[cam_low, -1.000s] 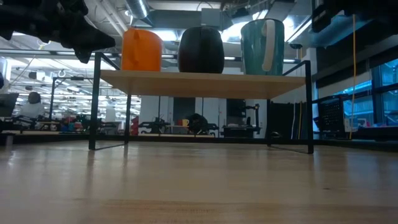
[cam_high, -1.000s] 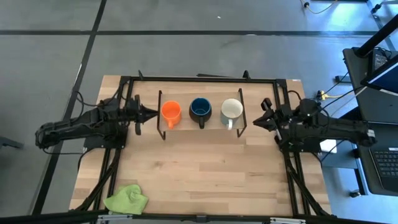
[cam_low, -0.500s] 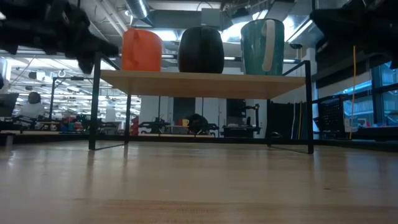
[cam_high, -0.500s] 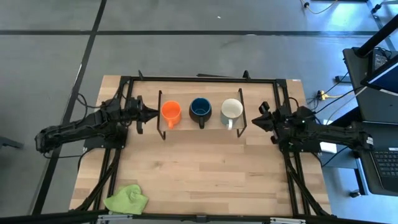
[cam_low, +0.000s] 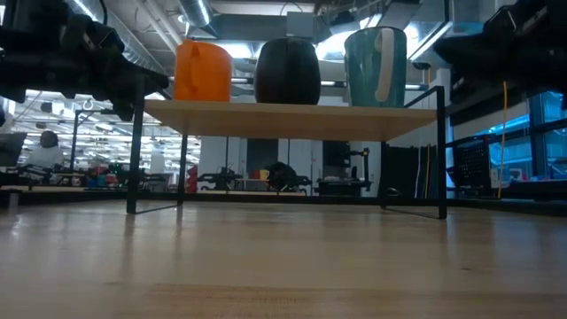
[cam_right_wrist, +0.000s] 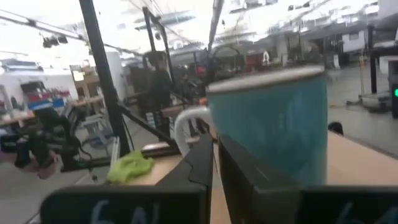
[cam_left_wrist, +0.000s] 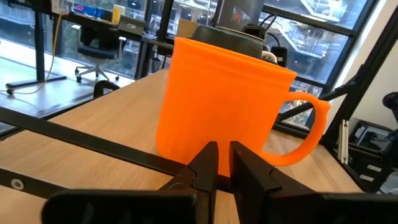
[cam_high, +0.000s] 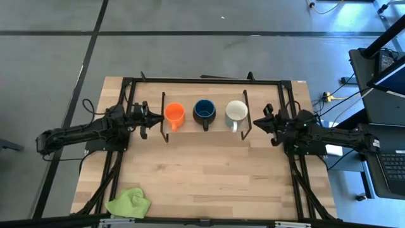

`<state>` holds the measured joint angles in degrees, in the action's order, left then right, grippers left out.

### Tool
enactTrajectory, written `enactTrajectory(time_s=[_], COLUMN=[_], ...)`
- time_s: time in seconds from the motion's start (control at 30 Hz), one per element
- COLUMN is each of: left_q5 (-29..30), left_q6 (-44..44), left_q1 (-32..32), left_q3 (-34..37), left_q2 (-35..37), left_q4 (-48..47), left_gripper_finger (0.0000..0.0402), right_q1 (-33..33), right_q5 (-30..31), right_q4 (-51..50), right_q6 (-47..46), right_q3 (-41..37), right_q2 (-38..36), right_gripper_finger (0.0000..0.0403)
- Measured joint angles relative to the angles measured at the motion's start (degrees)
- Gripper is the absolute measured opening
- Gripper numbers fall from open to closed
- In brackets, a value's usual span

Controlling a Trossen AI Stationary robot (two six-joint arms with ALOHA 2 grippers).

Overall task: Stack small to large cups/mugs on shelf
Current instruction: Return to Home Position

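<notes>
Three mugs stand upright in a row on the low wooden shelf (cam_low: pixel 283 120): the small orange one (cam_high: pixel 174 114) at the left, the dark blue one (cam_high: pixel 204 111) in the middle, the larger teal one (cam_high: pixel 235 113) at the right. My left gripper (cam_high: pixel 153 119) is shut and empty. It points level at the orange mug (cam_left_wrist: pixel 224 99) from just outside the shelf's left end. My right gripper (cam_high: pixel 256 124) is shut and empty too. It stands just outside the shelf's right end and points at the teal mug (cam_right_wrist: pixel 273 124).
A lime-green cloth (cam_high: pixel 130 202) lies at the table's near left corner. Black frame rails (cam_high: pixel 202 81) run along the table's far edge and down both sides. The shelf's thin black wire legs (cam_low: pixel 133 146) stand between each gripper and the mugs.
Both grippers have come down beside the shelf's ends, to about the height of the mugs, and both stay shut. The left one has come nearly straight down. The mugs and the shelf have not moved.
</notes>
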<state>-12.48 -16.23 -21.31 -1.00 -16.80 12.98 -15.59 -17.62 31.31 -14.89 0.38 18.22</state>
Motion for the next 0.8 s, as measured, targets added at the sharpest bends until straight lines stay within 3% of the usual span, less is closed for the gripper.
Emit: enactTrajectory(time_s=[0.23,0.53,0.8], left_q5=[-0.1,-0.2,0.1], left_q6=[3.3,6.5,6.3], left_q1=[0.0,-0.1,-0.1], left_q3=[0.0,-0.1,-0.1], left_q2=[-0.1,-0.1,-0.2], left_q4=[-0.5,-1.7,-1.7], left_gripper_finger=[0.0033,0.0033,0.0033], right_q1=[0.0,0.0,0.0], right_q5=[0.1,-2.5,7.4], right_q4=[-9.8,-11.0,-10.7], right_q6=[-1.3,3.2,8.3], right_q3=[0.0,0.0,0.0], right_q2=[0.0,0.0,0.0], right_gripper_finger=[0.0029,0.0029,0.0029])
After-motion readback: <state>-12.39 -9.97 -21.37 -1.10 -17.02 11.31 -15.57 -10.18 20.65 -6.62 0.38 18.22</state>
